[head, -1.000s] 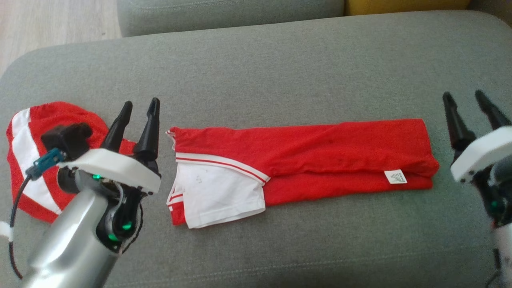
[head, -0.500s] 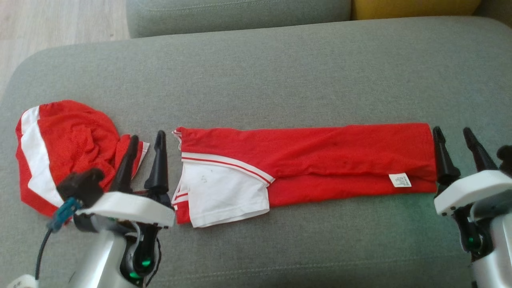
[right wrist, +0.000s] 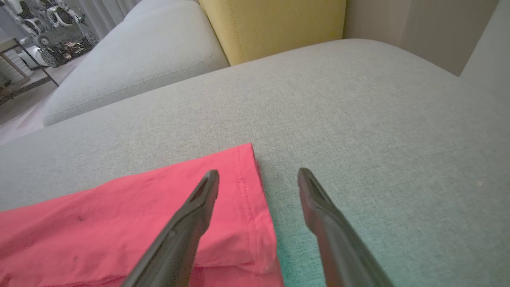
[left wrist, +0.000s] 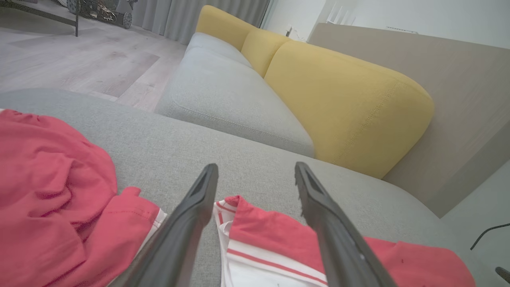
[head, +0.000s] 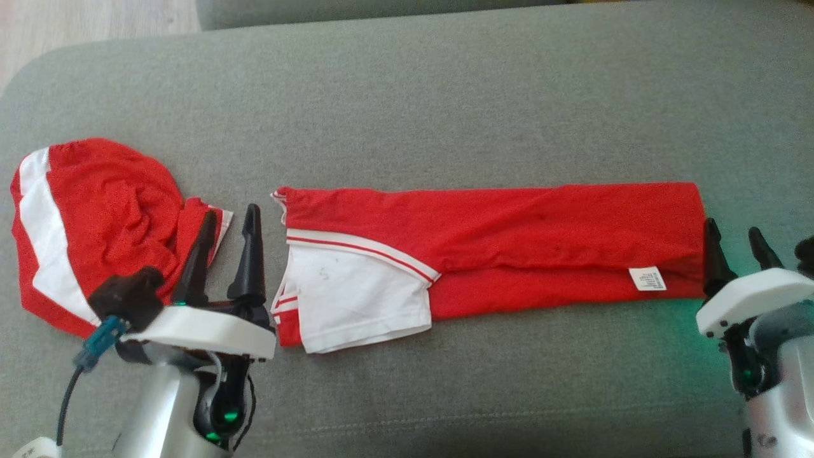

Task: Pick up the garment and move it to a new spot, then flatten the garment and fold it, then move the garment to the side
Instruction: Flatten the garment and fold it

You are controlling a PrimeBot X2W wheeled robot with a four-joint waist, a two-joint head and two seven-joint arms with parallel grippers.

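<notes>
A red garment with a white sleeve (head: 496,245) lies folded into a long flat strip across the grey sofa cushion (head: 407,108). My left gripper (head: 229,219) stands open just off the strip's left end, its fingers straddling the sleeve corner (left wrist: 239,207) in the left wrist view. At the strip's right end my right gripper (head: 734,235) is open too, and its left finger (right wrist: 199,207) hovers over the red hem (right wrist: 247,191). Nothing is held by either gripper.
A second red and white garment (head: 95,229) lies crumpled at the cushion's left end, close to my left gripper. A yellow backrest (left wrist: 346,103) and another grey seat (left wrist: 223,91) stand beyond. Wooden floor (head: 95,22) lies off the far left edge.
Both grippers dropped lower and closed in on the two ends of the folded strip; the right one moved left to the hem. The head camera shifted as well. The garment has not moved.
</notes>
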